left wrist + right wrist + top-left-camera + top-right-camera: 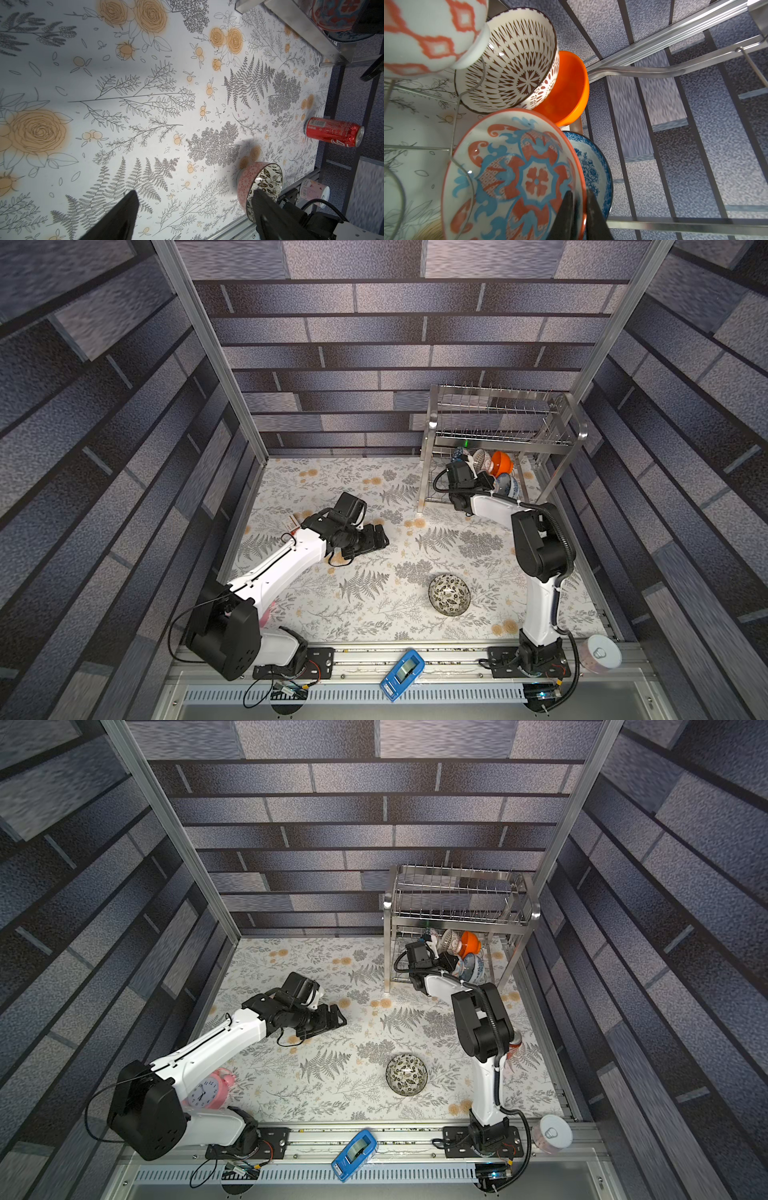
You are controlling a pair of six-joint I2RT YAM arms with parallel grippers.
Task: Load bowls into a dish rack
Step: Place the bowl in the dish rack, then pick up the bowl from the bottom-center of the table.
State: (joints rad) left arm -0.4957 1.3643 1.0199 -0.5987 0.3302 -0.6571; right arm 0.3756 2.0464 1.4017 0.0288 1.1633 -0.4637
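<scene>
The steel dish rack (503,435) (461,915) stands at the back right. Its lower tier holds a white lattice bowl (425,35), a triangle-patterned bowl (517,62), an orange bowl (566,91) and a blue-white floral bowl (593,170). In front of them the red-and-blue medallion bowl (512,176) stands on edge. My right gripper (579,191) reaches under the top tier, shut on that bowl's rim. A black-and-white floral bowl (449,594) (406,1074) (249,178) sits upright on the mat. My left gripper (195,191) (380,537) hovers open and empty, mid-left.
A red can (334,133) stands upright near the right arm's base. A pink alarm clock (208,1090) stands behind the left arm. On the front rail are a blue tape dispenser (402,674) and a white lidded tub (602,653).
</scene>
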